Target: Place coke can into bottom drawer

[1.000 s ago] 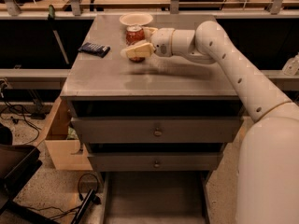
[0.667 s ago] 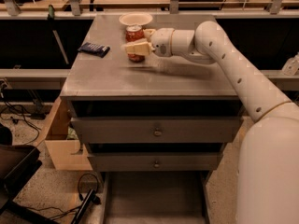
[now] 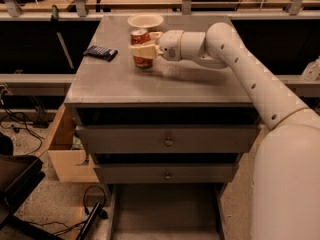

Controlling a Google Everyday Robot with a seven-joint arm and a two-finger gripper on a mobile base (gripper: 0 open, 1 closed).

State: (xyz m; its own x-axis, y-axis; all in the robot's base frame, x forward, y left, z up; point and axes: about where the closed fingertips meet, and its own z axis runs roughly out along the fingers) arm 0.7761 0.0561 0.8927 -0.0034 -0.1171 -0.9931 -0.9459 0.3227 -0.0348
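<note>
While the bottom drawer is pulled open at 6 o'clock below the worktop, the coke can is clasped upright by the fingers of the gripper, at 6 o'clock from the bowl.

Counted: one coke can, one bowl, one dark packet, two knobbed drawers, one bottom drawer, one gripper at the can.

pincer around upright coke can on cabinet top.

Smooth, seemingly plastic hand at the glossy metal coke can on matt tabletop.
</note>
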